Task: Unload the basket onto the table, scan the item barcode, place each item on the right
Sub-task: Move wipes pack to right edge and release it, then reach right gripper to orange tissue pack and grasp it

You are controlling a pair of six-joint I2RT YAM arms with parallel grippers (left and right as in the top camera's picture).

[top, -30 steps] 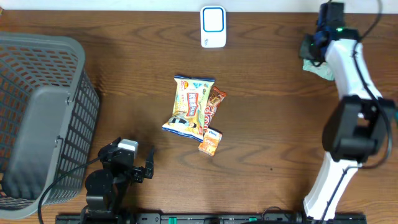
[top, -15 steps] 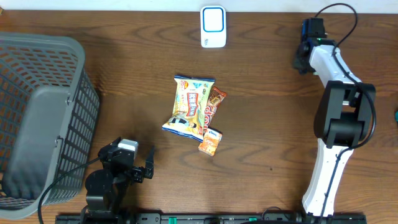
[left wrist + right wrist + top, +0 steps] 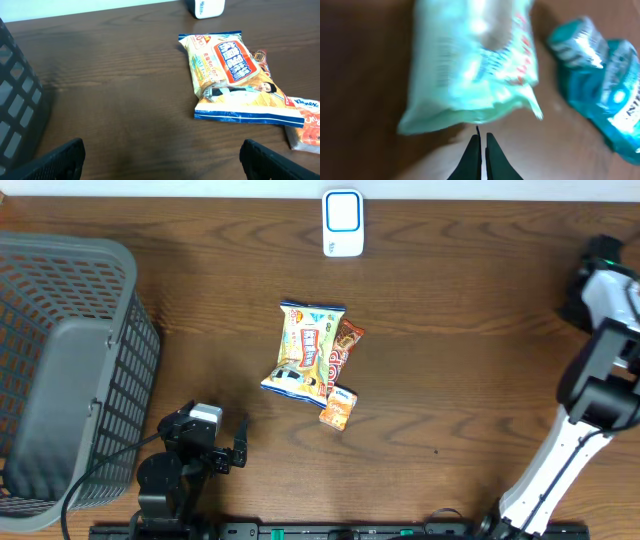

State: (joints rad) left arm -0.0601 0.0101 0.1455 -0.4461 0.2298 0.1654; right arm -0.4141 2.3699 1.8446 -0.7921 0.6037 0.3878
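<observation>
A dark wooden surface (image 3: 450, 380) fills the room under the overhead camera, with a grey mesh basket (image 3: 130, 380) taking up the 9 o'clock side and a white scanner (image 3: 342, 223) with a blue face standing at 12 o'clock, near the far edge.

In the middle lie three items bunched together: a yellow snack bag (image 3: 305, 352), a brown bar (image 3: 343, 348) touching its 3 o'clock side, and an orange tissue pack (image 3: 339, 408) at its 5 o'clock corner. The left claw (image 3: 161, 159) sits low at 7 o'clock, spread wide and holding nothing. From its own camera the snack bag lies flat at about 1 o'clock, well apart from the fingertips, with bare wood between them.

The right arm (image 3: 600, 370) stands at 3 o'clock, reaching out to the very edge of the overhead picture, with its claw still in view there. Its wrist camera shows the right claw (image 3: 481, 142) with fingers pressed together, tips pointing to 12 o'clock and meeting right at the lower edge of a pale green pack (image 3: 475, 65). Whether they nip the film or only touch it I cannot tell. A teal pack (image 3: 600, 95) lies at 2 o'clock from the tips, near the green one.

There is open wood from the centre bunch out to the right arm, and between the bunch and the scanner. The basket wall crowds the left claw at 9 o'clock.

The whole right wrist picture is smeared, and the print on both packs is unreadable. No barcode can be made out on any item.
</observation>
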